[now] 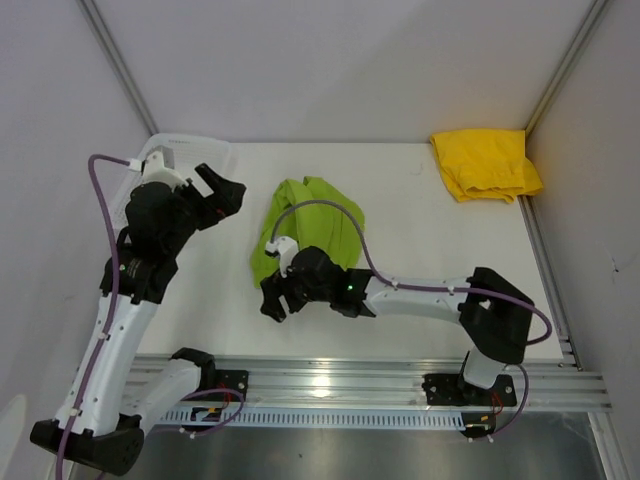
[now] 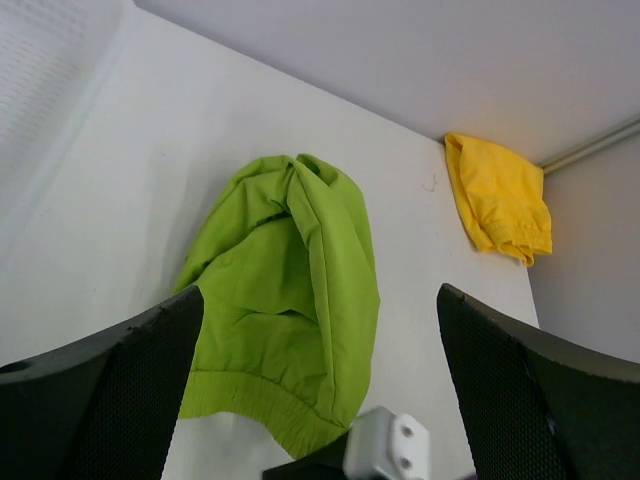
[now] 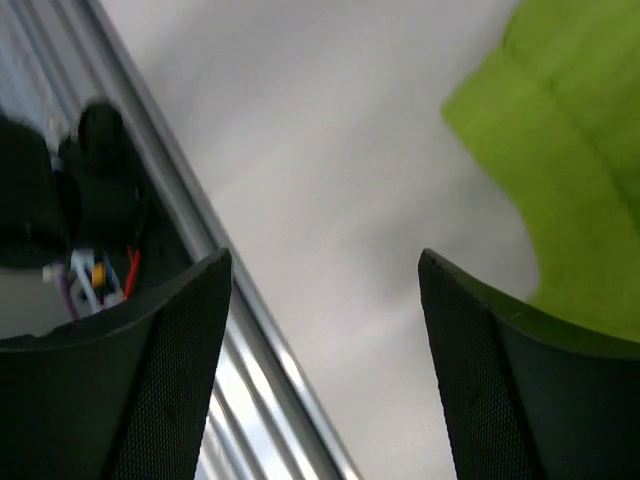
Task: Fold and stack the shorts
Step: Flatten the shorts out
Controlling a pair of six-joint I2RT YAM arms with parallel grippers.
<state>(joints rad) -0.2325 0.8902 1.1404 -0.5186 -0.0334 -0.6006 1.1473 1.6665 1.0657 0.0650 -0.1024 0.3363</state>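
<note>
The lime green shorts [image 1: 305, 228] lie crumpled in the middle of the table, with their elastic waistband toward the near edge. The left wrist view shows the green shorts [image 2: 290, 280] below and ahead. Folded yellow shorts [image 1: 486, 164] rest in the far right corner, and those yellow shorts [image 2: 498, 195] also show in the left wrist view. My left gripper [image 1: 222, 190] hangs open above the table, left of the green shorts, empty [image 2: 320, 295]. My right gripper [image 1: 273, 300] is open at the green shorts' near left edge, and nothing lies between its fingers [image 3: 325, 260]. Green cloth [image 3: 570, 170] lies just beside its right finger.
A white mesh basket [image 1: 180, 152] stands at the far left, partly hidden by my left arm; its wall [image 2: 45, 70] fills the left wrist view's top left corner. The aluminium rail [image 1: 380, 375] runs along the near edge, close under my right gripper [image 3: 250, 330]. Walls enclose the table.
</note>
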